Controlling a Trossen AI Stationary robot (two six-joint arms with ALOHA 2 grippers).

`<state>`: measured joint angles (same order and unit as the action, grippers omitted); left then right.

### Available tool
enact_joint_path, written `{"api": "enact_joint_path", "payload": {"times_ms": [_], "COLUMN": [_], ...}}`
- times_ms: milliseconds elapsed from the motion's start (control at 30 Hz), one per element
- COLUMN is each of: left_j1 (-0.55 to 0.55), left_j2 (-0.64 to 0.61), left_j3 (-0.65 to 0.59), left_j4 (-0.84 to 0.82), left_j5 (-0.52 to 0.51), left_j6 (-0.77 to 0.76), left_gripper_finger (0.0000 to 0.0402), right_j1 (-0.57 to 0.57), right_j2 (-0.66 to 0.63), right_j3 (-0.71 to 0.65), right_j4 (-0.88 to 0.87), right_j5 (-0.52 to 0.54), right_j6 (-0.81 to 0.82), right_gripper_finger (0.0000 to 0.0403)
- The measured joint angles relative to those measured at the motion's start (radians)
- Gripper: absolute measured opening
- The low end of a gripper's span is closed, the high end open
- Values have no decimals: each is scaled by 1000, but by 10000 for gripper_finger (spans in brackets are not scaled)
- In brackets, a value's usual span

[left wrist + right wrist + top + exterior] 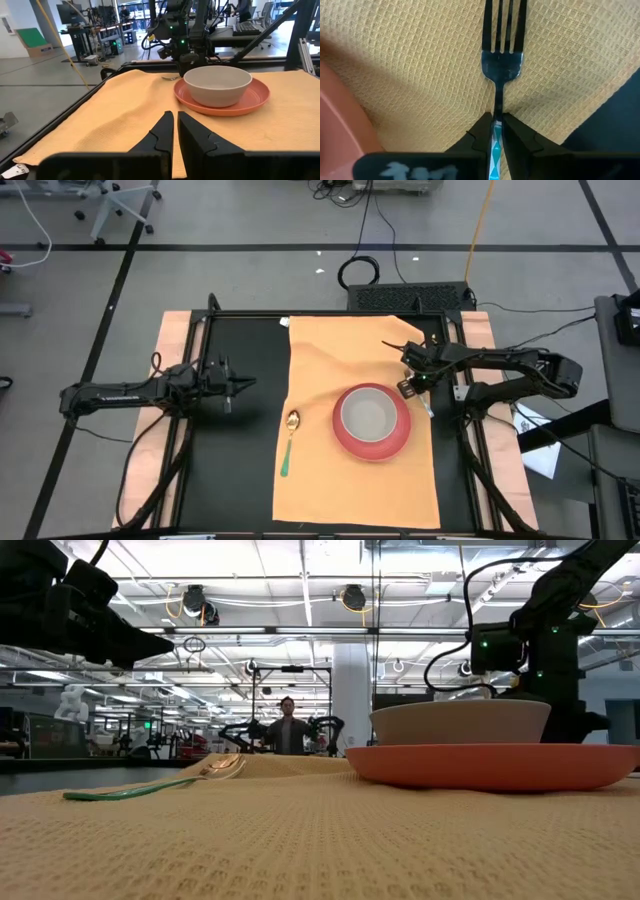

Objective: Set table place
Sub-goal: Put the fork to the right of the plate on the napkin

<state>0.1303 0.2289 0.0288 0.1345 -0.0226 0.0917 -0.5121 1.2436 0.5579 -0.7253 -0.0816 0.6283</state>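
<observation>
black tabletop (240, 450) | no readable writing | right hand (496, 131) grips fork (501, 55)

The tabletop (240, 450) is seen straight from above in the high view, and level across the mat (300, 840) in the low view. The red plate (222, 102) is shared by the left wrist, high and low views.

Grey floor (250, 220) crossed by dark lines surrounds the table. Beyond, ceiling strip lights (300, 630) glow over workbenches, where a person (288, 725) stands.
</observation>
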Motion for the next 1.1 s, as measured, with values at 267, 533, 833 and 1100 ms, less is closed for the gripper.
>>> {"api": "enact_joint_path", "payload": {"times_ms": [267, 533, 833, 1100], "left_j1": [0, 0, 0, 0], "left_j2": [0, 0, 0, 0], "left_j3": [0, 0, 0, 0], "left_j4": [0, 0, 0, -2], "left_j5": [34, 34, 33, 33], "left_j6": [0, 0, 0, 1], "left_gripper_finger": [31, 31, 31, 31], "right_j1": [0, -13, -59, -81], "right_j2": [1, 1, 4, 4], "right_j3": [-1, -1, 22, 27], "right_j4": [11, 12, 4, 11], "right_j5": [-6, -2, 8, 14], "right_j6": [14, 11, -44, -73], "right_gripper_finger": [86, 94, 89, 89]}}
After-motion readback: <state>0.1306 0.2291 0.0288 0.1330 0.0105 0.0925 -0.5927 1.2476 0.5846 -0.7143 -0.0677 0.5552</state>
